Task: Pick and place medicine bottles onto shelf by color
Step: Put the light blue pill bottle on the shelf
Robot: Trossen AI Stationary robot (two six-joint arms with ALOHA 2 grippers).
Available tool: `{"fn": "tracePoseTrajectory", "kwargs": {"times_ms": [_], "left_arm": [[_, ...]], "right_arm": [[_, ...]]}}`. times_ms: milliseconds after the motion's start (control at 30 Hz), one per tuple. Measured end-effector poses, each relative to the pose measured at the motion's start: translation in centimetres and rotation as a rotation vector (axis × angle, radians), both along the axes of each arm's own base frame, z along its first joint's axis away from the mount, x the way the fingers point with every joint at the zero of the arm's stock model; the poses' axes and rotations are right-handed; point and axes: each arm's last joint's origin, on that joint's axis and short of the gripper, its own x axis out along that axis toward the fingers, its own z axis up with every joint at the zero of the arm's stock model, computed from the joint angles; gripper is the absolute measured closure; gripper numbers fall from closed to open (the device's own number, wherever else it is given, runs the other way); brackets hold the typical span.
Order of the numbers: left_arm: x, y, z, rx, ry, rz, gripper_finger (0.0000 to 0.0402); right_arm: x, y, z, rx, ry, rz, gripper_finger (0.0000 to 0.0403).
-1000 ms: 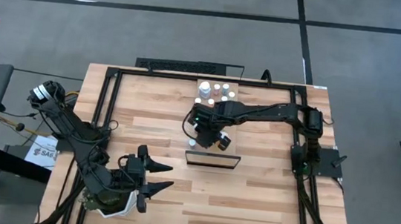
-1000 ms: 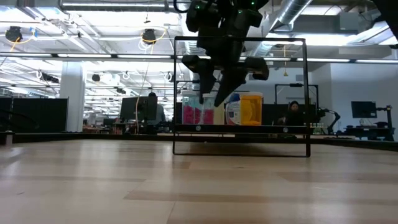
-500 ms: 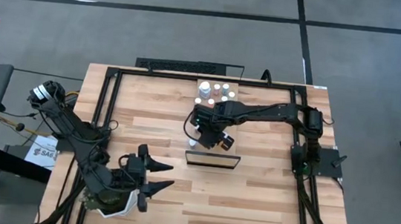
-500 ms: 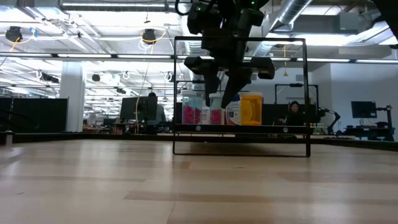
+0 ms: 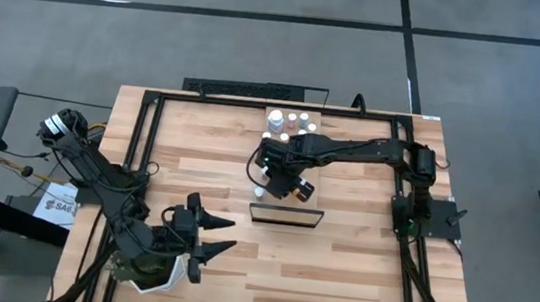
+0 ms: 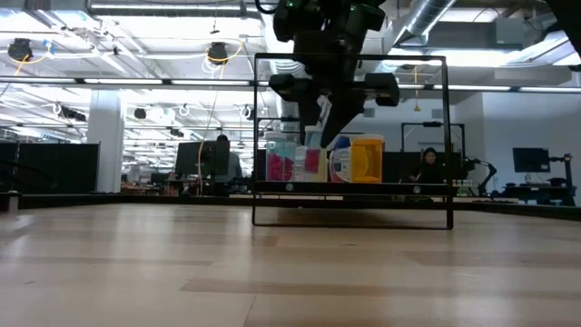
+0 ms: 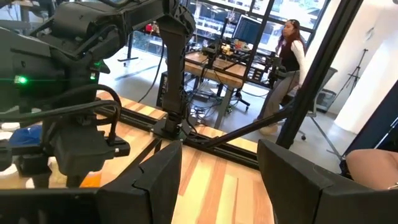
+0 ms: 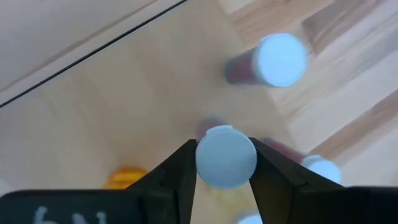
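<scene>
A white-capped bottle [image 8: 226, 156] is clamped between the narrowly parted jaws of the right gripper [image 5: 268, 178], its long axis upright and in line with the fingers, its body hidden beneath the cap. Directly below the jaws the shelf [image 8: 124, 93] is seen, with 2 red bottles [image 8: 273, 60] standing near and an orange one [image 8: 124, 177] just beside a fingertip. The right arm is the nearer by far; the left gripper [image 5: 223, 239] is held well apart, partly open and empty. All rests on a slatted wooden table [image 5: 338, 269], with an office visible beyond.
</scene>
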Motion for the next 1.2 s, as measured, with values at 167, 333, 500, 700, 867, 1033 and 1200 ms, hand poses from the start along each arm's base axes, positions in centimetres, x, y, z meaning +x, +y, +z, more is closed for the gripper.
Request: {"fn": "tracePoseTrajectory", "kwargs": {"times_ms": [167, 333, 500, 700, 867, 1033, 1200], "left_arm": [[0.0, 0.0, 0.0, 0.000, 0.000, 0.000, 0.0203], [0.0, 0.0, 0.0, 0.000, 0.000, 0.000, 0.0203], [0.0, 0.0, 0.0, -0.008, -0.001, 0.000, 0.0203], [0.0, 0.0, 0.0, -0.009, -0.002, 0.000, 0.0203], [0.0, 0.0, 0.0, -0.009, -0.002, 0.000, 0.0203], [0.0, 0.0, 0.0, -0.008, -0.001, 0.000, 0.0203], [0.0, 0.0, 0.0, -0.008, -0.002, 0.000, 0.0203]], "right_arm": [[-0.4, 0.1, -0.2, 0.008, 0.047, 0.006, 0.0242], [-0.7, 0.3, -0.2, 0.070, 0.074, 0.026, 0.0244], [-0.7, 0.3, -0.2, 0.085, 0.068, 0.027, 0.0256], [-0.8, 0.4, -0.9, 0.085, 0.065, 0.040, 0.0255], [-0.9, 0.4, -1.4, 0.087, 0.070, 0.038, 0.0240], [-0.7, 0.4, -1.3, 0.086, 0.050, 0.037, 0.0219], [-0.7, 0.3, -1.3, 0.082, 0.049, 0.035, 0.0195]]}}
